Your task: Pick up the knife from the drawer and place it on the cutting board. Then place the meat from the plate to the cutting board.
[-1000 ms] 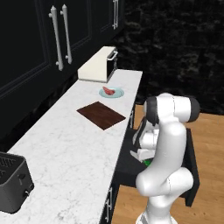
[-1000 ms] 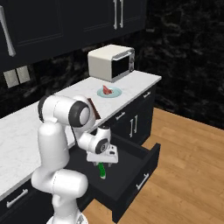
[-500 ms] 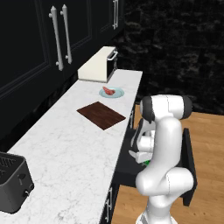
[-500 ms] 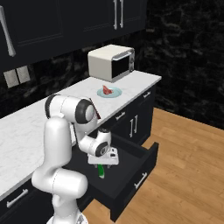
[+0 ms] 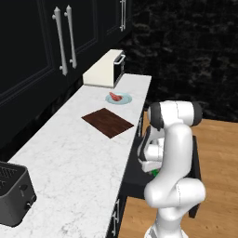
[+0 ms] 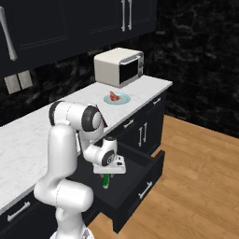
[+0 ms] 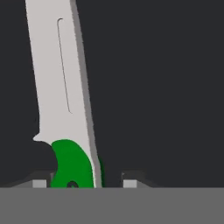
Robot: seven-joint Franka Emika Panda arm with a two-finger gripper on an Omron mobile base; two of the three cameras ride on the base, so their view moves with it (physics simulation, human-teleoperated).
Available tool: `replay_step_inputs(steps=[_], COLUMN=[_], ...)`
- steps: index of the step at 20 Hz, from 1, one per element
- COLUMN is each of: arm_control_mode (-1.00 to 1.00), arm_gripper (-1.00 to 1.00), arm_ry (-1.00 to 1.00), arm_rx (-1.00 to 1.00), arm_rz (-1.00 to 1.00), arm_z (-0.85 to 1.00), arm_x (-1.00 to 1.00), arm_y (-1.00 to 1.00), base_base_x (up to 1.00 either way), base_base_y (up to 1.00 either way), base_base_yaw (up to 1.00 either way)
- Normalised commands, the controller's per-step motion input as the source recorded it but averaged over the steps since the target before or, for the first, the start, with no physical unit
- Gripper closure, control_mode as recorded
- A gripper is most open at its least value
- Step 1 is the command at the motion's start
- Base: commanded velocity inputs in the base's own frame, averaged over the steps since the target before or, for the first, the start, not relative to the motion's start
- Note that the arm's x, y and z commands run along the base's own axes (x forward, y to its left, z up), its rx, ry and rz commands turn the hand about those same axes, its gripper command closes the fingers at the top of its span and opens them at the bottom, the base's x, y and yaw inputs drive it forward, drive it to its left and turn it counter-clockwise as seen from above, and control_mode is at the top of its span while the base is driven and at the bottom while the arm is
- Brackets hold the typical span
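Dark kitchen w/ black cabinets, black stone backsplash, wood floor. White marble counter point(image 5: 79, 153) runs along the wall; a microwave point(image 6: 120, 66) sits at its far end and a black toaster point(image 5: 14, 193) at the near end in the left base view.

On the counter: the plate point(image 5: 119, 98) w/ the meat point(image 5: 114, 96) on it, just in front of the microwave. The cutting board point(image 5: 108, 122) lies nearer the camera, close to the plate but apart from it, w/ nothing on it.

Below the counter edge the drawer point(image 6: 140, 179) is pulled out, dark inside. The arm bends down into it; the gripper point(image 6: 107, 175) hangs low in the drawer, over the knife point(image 7: 65, 105). In the right base view a bit of green handle shows under the hand.

Hand view: knife lies flat on the drawer floor, blade running away from the hand, green handle end between the two fingertips point(image 7: 40, 183). Left tip is right at the handle, right tip stands off w/ a dark gap beside it. Fingers are partly apart around the handle; can't tell if they grip it. Knife looks to rest on the drawer floor.
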Motion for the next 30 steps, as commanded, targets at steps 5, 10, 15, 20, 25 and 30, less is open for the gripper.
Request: replay_step_inputs(steps=[5, 10, 15, 20, 25, 30], arm_control_mode=[-1.0, -1.0, -1.0, -1.0, -1.0, -1.0], arm_gripper=[1.0, 1.0, 1.0, 1.0, 1.0, 1.0], arm_ry=[0.0, -0.01, -0.02, -0.04, -0.02, 0.0], arm_rx=[0.0, 0.0, 0.0, 0.04, 0.06, 0.07], arm_rz=[0.05, 0.0, 0.0, 0.0, 0.0, 0.0], arm_z=[-0.21, 0.2, 0.82, 1.0, 1.0, 1.0], arm_x=[-0.12, -0.37, -0.38, -0.41, -0.23, -0.09], arm_y=[0.0, -0.05, -0.06, 0.0, -0.05, -0.28], base_base_x=[0.0, 0.0, 0.0, 0.0, 0.0, 0.0], base_base_y=[0.0, 0.0, 0.0, 0.0, 0.0, 0.0], base_base_yaw=[0.0, 0.0, 0.0, 0.0, 0.0, 0.0])
